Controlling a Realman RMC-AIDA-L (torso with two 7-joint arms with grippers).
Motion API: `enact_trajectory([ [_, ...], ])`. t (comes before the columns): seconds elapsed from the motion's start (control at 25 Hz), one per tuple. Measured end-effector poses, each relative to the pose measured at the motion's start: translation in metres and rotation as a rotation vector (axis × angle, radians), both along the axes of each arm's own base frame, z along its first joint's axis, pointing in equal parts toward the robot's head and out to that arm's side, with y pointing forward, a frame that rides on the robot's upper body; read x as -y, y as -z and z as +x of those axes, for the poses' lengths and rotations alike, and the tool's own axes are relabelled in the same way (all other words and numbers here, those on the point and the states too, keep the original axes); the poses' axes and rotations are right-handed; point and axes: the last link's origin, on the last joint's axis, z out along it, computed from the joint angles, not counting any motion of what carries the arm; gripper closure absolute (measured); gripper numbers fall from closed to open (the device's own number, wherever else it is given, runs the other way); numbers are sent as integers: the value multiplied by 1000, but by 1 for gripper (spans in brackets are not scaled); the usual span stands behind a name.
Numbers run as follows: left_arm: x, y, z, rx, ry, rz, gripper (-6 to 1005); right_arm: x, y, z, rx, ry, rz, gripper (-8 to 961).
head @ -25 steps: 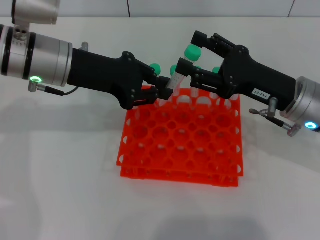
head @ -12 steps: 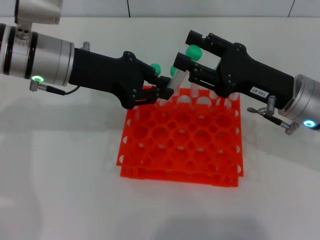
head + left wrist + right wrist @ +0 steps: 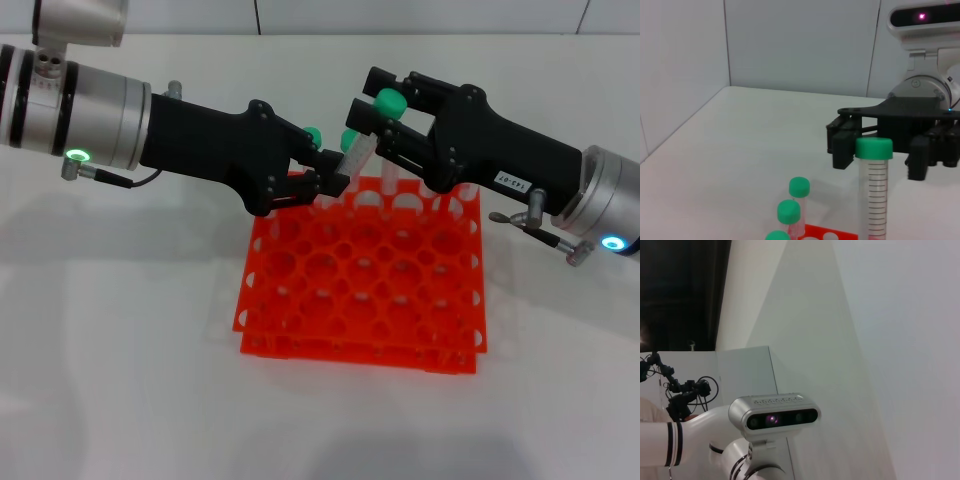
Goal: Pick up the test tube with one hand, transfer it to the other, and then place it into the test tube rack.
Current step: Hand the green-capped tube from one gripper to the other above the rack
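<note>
Head view shows the left hand (image 3: 335, 180) clenched on the lower part of the test tube (image 3: 357, 152), tilted above the far edge of the test tube rack (image 3: 365, 285). The right hand (image 3: 368, 115) stands spread around its green cap, not yet closed. If the left releases early, the tube may drop.

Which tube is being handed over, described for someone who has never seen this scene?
Find the orange-red test tube rack, then look above its far edge where the two black arms meet. The test tube slants there, clamped low by the left end effector, unlike the green-capped tubes standing in the rack.
</note>
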Motion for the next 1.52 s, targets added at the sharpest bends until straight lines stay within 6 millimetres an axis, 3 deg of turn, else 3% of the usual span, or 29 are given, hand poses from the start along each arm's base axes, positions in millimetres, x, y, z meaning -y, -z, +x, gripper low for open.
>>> enact_trajectory([
  [0.36,1,2,1,2,1,-2,818,0,0,-1,2,-5,-2,656],
  [0.92,-1,0,9,-11,-53,-14,780,-1,0,0,4,3,2,688],
  [1.24,0,-7,20,-54,-70,-20,403,0,0,3,5,13,7,683],
  [1.52,11,-42,24,-151,-127,69,145,-3,-4,5,11,16,13,679],
])
